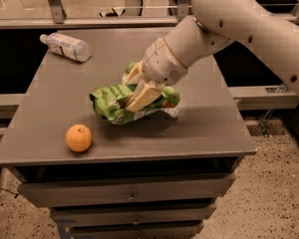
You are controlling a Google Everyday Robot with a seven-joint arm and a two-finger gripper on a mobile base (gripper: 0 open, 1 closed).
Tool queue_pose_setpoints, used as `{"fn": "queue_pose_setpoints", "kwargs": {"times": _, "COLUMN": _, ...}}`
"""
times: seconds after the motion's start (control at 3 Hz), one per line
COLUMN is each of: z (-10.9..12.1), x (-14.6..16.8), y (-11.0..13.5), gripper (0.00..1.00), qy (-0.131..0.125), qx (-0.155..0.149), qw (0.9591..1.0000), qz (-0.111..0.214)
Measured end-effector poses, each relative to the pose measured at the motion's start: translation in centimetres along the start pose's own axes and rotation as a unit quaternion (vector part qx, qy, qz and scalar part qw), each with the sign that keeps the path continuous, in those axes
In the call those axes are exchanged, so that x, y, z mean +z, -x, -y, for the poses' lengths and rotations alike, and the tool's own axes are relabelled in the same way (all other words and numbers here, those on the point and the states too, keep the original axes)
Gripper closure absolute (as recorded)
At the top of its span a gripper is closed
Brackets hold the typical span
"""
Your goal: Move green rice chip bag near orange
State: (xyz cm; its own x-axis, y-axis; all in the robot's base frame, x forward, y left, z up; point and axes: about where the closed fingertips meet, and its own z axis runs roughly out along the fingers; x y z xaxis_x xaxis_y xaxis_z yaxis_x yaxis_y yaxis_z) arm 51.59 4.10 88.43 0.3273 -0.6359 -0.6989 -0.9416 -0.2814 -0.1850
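Your grey flat-topped table [204, 128], two loose things lying on it.
You have a small round orange [78, 138] near the front-left corner and a clear plastic bottle [66, 46] on its side at the back-left. The gripper [131, 92] clamps the crinkly green rice chip bag [108, 101] over the middle.

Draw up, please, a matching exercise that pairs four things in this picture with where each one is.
Things:
1. green rice chip bag
2. orange
3. plastic bottle
4. tool

Places:
A. lying on its side at the far left corner of the table
B. by the table's front left edge
C. shut on the bag, on the arm coming in from the upper right
D. gripped at mid-table, to the right of the orange

Pairs: 1-D, 2-B, 3-A, 4-C.
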Motion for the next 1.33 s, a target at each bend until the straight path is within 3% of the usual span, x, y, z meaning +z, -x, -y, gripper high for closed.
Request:
{"fn": "queue_pose_setpoints", "kwargs": {"times": 0.33, "z": -1.21, "x": 1.86, "y": -0.6, "gripper": 1.0, "qy": 0.017, "qx": 0.007, "qw": 0.9998, "qz": 0.005}}
{"fn": "queue_pose_setpoints", "kwargs": {"times": 0.67, "z": -1.32, "x": 2.15, "y": -0.78, "gripper": 1.0, "qy": 0.018, "qx": 0.007, "qw": 0.9998, "qz": 0.005}}
{"fn": "queue_pose_setpoints", "kwargs": {"times": 1.33, "z": -1.33, "x": 2.41, "y": -1.03, "gripper": 0.59, "qy": 0.016, "qx": 0.007, "qw": 0.9998, "qz": 0.002}}
